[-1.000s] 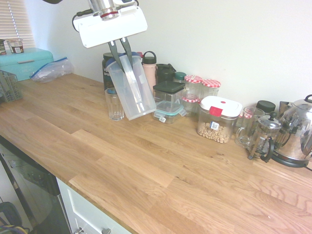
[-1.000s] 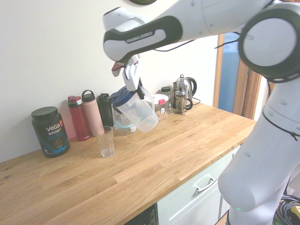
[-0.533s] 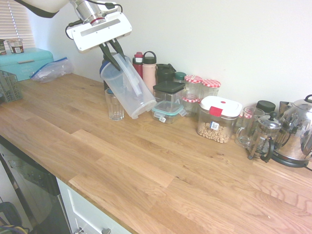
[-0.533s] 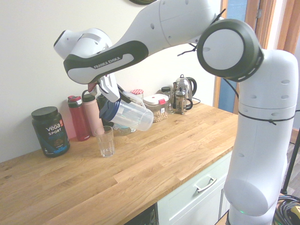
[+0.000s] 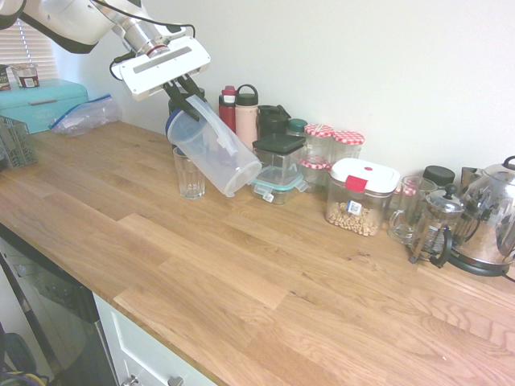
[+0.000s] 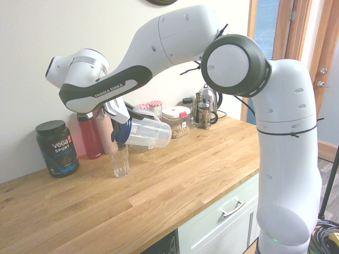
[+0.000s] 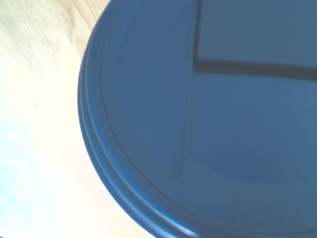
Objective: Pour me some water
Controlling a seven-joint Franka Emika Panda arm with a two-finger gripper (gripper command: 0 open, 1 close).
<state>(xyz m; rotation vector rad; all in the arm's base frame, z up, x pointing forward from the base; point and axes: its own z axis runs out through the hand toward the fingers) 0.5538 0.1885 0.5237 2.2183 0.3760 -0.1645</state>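
Note:
A clear plastic pitcher (image 5: pixel 216 149) (image 6: pixel 145 133) with a blue lid (image 7: pixel 208 129) is tipped far over, almost on its side, with its lid end low above a drinking glass (image 5: pixel 190 174) (image 6: pixel 120 160) standing on the wooden counter (image 5: pixel 241 273). My gripper (image 5: pixel 183 90) (image 6: pixel 117 117) is shut on the pitcher's handle near the lid. No water shows in the pitcher or the glass. The wrist view is filled by the blue lid from close by.
Behind the glass stand bottles (image 5: pixel 246 112), a black protein tub (image 6: pixel 56 147) and storage jars (image 5: pixel 360 195) along the wall. A French press (image 5: pixel 434 227) and a kettle (image 5: pixel 491 217) sit at the right. A teal bread box (image 5: pixel 40 103) is at the far left.
The arm has swung left and rolled the pitcher from nearly upright to steeply tipped, bringing its lid end down over the glass.

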